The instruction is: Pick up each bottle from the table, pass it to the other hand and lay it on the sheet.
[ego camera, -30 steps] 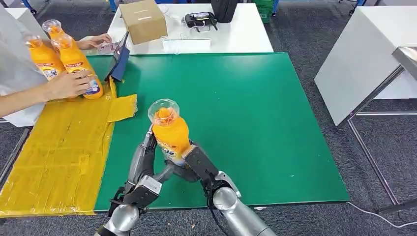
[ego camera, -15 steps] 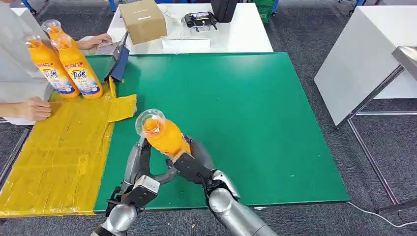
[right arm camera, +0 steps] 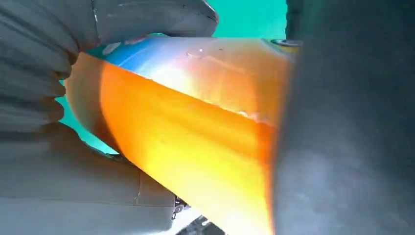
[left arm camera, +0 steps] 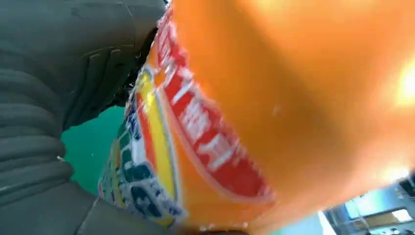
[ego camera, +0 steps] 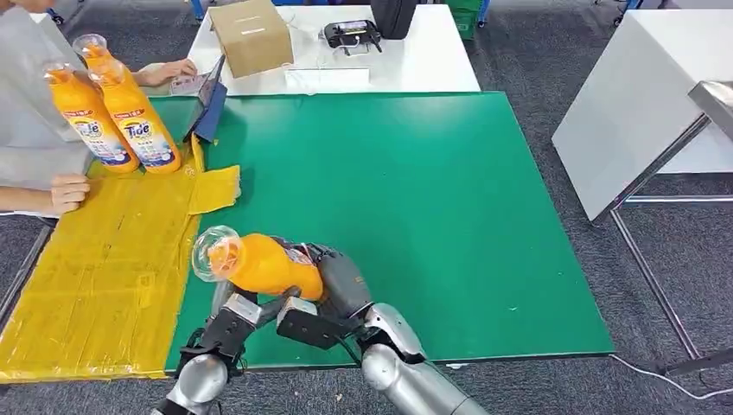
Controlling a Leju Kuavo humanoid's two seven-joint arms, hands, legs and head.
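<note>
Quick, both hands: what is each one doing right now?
Left hand: under the orange bottle; grip cannot be told.
Right hand: holding the orange bottle, tipped toward the yellow sheet.

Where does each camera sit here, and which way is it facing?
Head view: high on the robot, looking forward and down at the green table and yellow sheet; both silver arms and both hands, left hand and right hand, rise from below.
Left wrist view: behind the left hand, close against the label of the orange bottle; grey ribbed cover shows.
Right wrist view: behind the right hand, facing the bottle's body; grey thumb shows.
All three share the bottle.
</note>
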